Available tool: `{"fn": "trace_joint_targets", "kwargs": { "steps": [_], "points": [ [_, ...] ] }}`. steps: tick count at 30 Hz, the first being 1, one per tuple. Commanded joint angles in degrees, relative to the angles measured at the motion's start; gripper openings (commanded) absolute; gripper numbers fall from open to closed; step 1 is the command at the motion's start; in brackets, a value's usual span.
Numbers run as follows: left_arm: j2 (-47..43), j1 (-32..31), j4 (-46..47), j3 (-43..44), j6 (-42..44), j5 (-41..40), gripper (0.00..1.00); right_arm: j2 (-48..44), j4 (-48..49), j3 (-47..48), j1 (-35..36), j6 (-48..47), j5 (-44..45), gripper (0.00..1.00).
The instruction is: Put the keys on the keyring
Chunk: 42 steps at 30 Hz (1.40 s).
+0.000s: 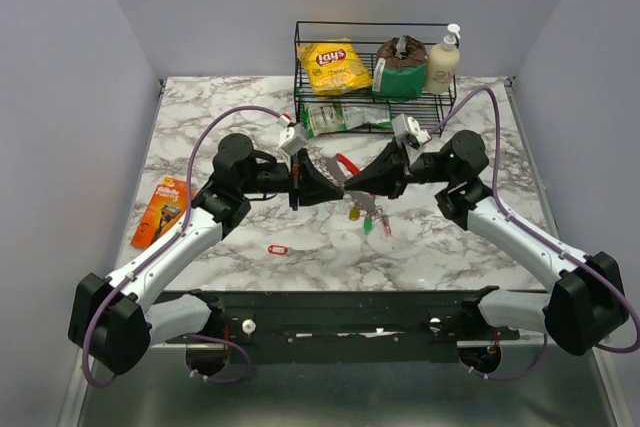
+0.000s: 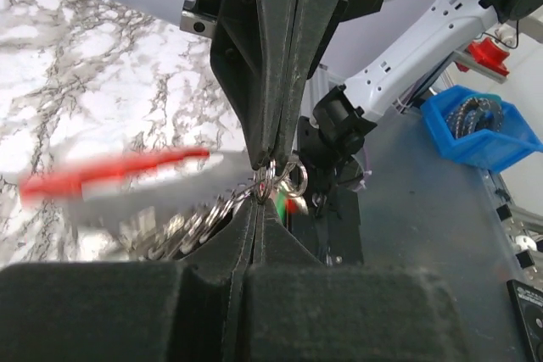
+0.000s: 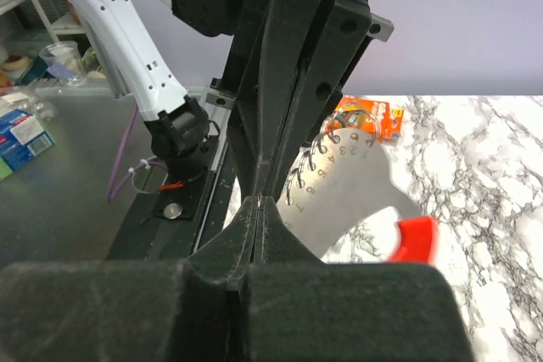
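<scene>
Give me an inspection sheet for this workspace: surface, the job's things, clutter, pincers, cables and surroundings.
Surface: marble-pattern table, no spill seen.
Job's things: keyring held up where the two pincer tips meet; keys with red and green tags hang below it.
Clutter: orange razor pack at left; lone red tag near the front; wire rack at the back holding a chip bag, dark bag and pump bottle; green-and-white bag lying on the rack's lower shelf.
Pincers: left pincer shut, right pincer shut, both on the keyring.
Cables: purple cables loop off each arm, away from the keys.
Surroundings: grey walls; blue bin beyond the table.
</scene>
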Motion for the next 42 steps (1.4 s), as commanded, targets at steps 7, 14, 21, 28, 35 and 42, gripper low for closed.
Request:
{"fn": "trace_joint_targets", "kwargs": {
  "steps": [7, 14, 21, 28, 35, 42],
  "points": [
    [-3.2, -1.5, -3.7, 2.7, 3.6, -4.0, 0.0, 1.9, 3.0, 1.4, 1.8, 1.5, -1.6, 0.04],
    [-2.7, -1.6, -1.1, 2.2, 2.0, -4.0, 0.0, 2.0, 2.5, 1.4, 1.8, 1.7, -1.6, 0.01],
    [-3.1, -1.5, 0.5, 1.5, 1.1, -4.1, 0.0, 2.4, 1.5, 1.9, 1.8, 1.7, 0.0, 0.01],
    [-3.1, -1.6, 2.9, 0.7, -0.6, -4.7, 0.13, 3.2, 1.5, 1.8, 1.8, 2.9, 1.4, 0.01],
    [-2.4, -1.5, 4.4, 0.5, -1.6, -4.5, 0.35, 3.3, 2.4, 1.7, 1.8, 3.7, 2.0, 0.01],
    [-1.6, -1.5, 6.4, 0.4, -2.5, -4.5, 0.27, 3.5, 2.8, 2.0, 1.8, 4.2, 1.9, 0.01]
  ]
}}
